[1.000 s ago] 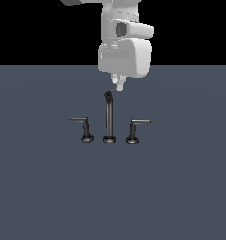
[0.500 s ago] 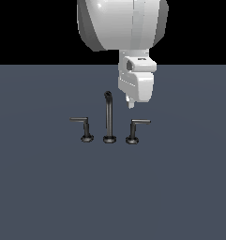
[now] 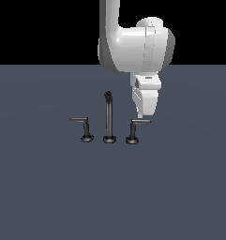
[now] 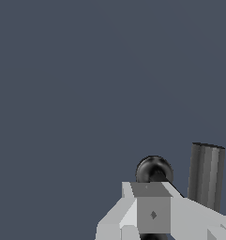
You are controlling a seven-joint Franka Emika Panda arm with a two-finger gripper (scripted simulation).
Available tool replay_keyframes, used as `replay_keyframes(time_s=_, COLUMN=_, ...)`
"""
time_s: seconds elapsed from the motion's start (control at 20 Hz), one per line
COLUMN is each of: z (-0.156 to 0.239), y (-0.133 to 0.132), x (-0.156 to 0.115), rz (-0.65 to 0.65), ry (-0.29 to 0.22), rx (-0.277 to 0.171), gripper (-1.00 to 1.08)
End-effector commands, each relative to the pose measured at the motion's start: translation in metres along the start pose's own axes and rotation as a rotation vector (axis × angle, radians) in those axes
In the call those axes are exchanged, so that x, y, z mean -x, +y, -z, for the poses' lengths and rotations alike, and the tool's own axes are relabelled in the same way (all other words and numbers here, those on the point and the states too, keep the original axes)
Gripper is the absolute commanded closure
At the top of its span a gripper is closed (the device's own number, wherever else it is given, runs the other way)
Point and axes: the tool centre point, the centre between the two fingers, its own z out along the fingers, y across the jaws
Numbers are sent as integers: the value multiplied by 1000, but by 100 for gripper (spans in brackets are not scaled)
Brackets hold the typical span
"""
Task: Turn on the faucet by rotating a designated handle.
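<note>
Nearest in the exterior view stood the faucet (image 3: 109, 117): three round bases in a row, the spout in the middle. The designated handle (image 3: 135, 129) was on the exterior view's right, its bar pointing right, by the look of it not yet turned; the whole rotation seemed left to do. Just behind and above its bar hung the gripper (image 3: 141, 114). Contact could not be judged, nor whether the jaws were apart; the wrist view cut the fingers (image 4: 151, 213) off
</note>
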Motion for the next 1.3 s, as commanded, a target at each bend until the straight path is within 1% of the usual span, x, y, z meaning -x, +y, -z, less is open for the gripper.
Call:
replay_keyframes(time_s=0.0, z=-8, y=-3, x=-7, rz=-35, ry=1, rx=-1, gripper=108)
replay_keyframes(time_s=0.25, z=-14, y=-5, x=-14, rz=-67, ry=0, rx=-1, gripper=108)
replay_keyframes(time_s=0.8, z=-11, y=-5, x=-11, rz=-54, ry=-1, rx=-1, gripper=108)
replay_keyframes(time_s=1.25, z=-11, y=25, x=-24, rz=-54, ry=-1, rx=-1, gripper=108)
